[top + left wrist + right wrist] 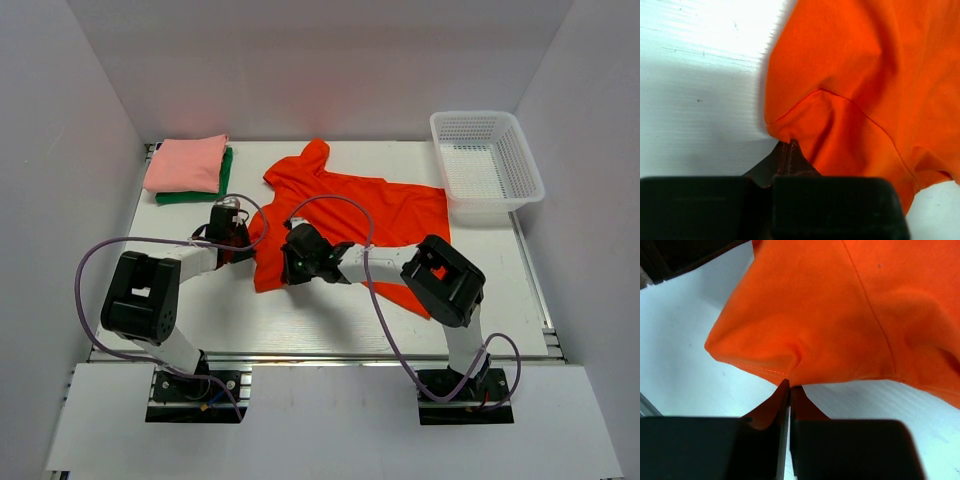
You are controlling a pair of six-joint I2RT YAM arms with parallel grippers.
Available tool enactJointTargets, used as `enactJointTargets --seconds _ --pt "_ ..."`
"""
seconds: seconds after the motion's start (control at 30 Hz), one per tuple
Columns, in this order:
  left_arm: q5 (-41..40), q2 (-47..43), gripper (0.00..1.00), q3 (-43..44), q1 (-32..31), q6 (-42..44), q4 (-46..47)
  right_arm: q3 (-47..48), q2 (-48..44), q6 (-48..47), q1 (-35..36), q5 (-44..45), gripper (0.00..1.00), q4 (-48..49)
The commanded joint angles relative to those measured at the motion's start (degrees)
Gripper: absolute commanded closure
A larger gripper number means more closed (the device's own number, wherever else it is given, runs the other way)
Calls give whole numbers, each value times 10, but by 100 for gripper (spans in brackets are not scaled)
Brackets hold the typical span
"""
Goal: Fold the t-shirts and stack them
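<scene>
An orange-red t-shirt [350,215] lies spread across the middle of the table, one sleeve pointing to the back. My left gripper [243,243] pinches its left edge; in the left wrist view the gripper [789,142] is shut on a fold of the orange-red t-shirt [865,85]. My right gripper [287,268] sits at the near-left hem; in the right wrist view the gripper [790,383] is shut on the hem of the orange-red t-shirt [830,315]. At the back left a folded salmon-pink t-shirt [186,163] rests on a folded dark green t-shirt [205,195].
A white mesh basket [487,165] stands at the back right corner. White walls enclose the table [330,320] on three sides. Purple cables loop from both arms over the near part of the table.
</scene>
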Motion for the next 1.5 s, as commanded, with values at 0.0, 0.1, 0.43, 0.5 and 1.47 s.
enactJointTargets --seconds 0.0,0.1,0.43,0.5,1.47 --pt "-4 -42 100 -1 3 20 -3 -17 -37 9 1 6 100 30" --pt "-36 -85 100 -1 3 20 -30 -39 -92 -11 0 -27 100 -11" --pt "-128 -220 100 16 3 31 -160 -106 -254 -21 -8 -50 100 -177" --pt "-141 -210 100 29 3 31 -216 -123 -255 -15 -10 -62 100 -190" --pt "120 -352 5 -135 -65 -48 -270 -156 -308 -27 -119 63 10 -255"
